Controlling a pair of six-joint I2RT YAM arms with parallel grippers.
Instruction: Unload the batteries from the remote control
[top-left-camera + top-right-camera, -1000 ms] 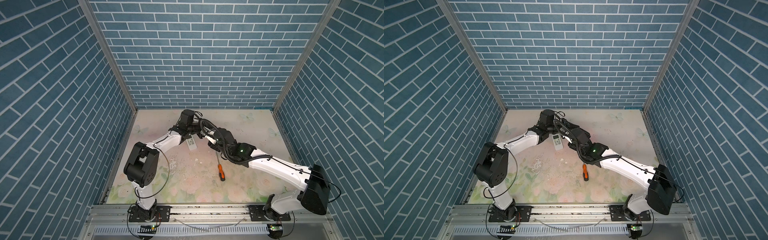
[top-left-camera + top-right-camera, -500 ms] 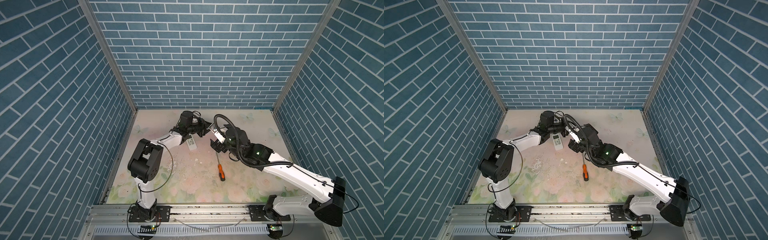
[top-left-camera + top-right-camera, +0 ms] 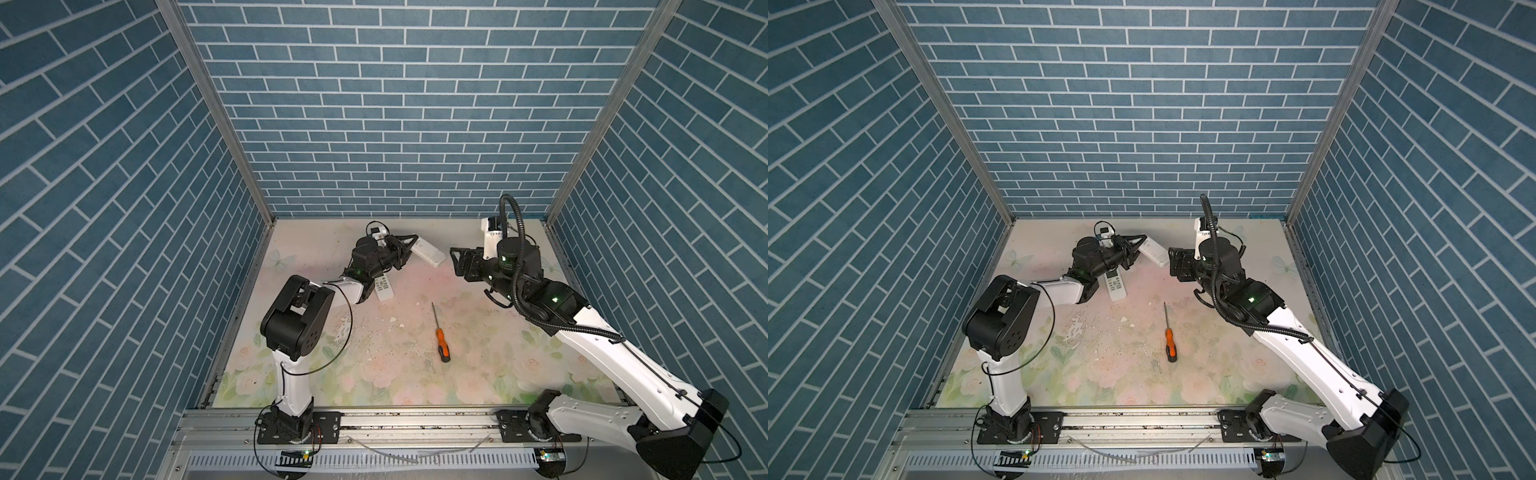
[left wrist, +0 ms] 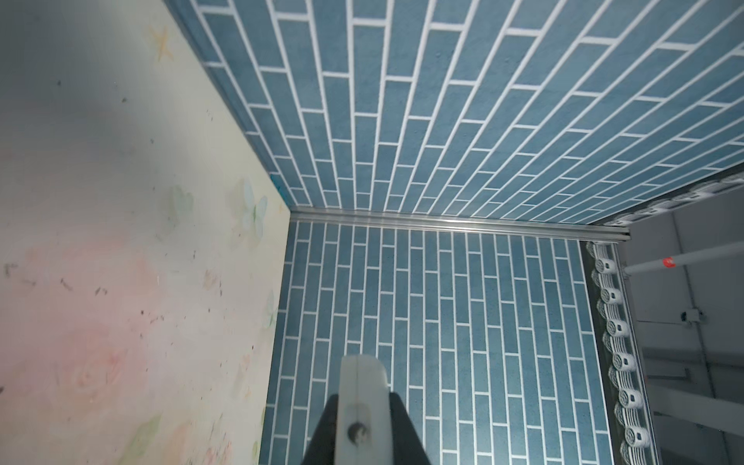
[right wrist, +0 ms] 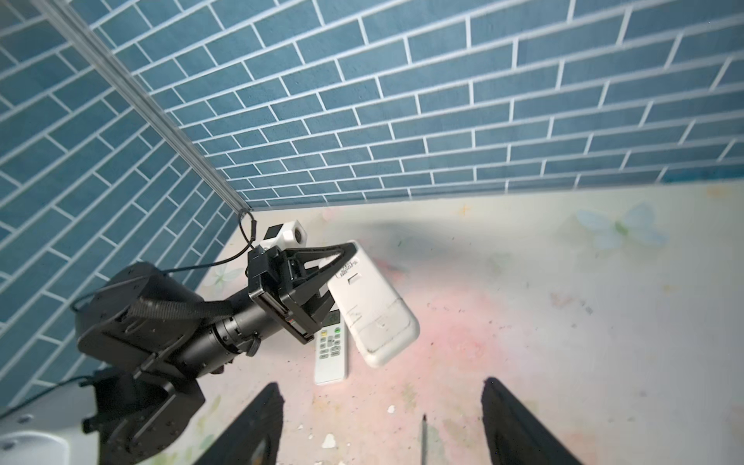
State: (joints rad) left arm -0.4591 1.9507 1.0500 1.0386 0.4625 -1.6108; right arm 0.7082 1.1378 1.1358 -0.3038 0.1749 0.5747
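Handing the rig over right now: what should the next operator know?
Left pincer: shut on a white remote, held off the table, back toward the right arm.
Right pincer: open, empty, facing it.
A second remote lies buttons-up on the table under the left arm; screwdriver mid-table.
Done: no batteries out in view; held remote's cover looks closed.
Left: open covers, remove batteries.

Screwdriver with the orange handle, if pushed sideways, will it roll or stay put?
The screwdriver probably rolls: its orange handle looks round and it lies flat on the floral mat. Its thin shaft looks stiff. The thicker handle likely outweighs it, so gripped by the shaft it may tip.
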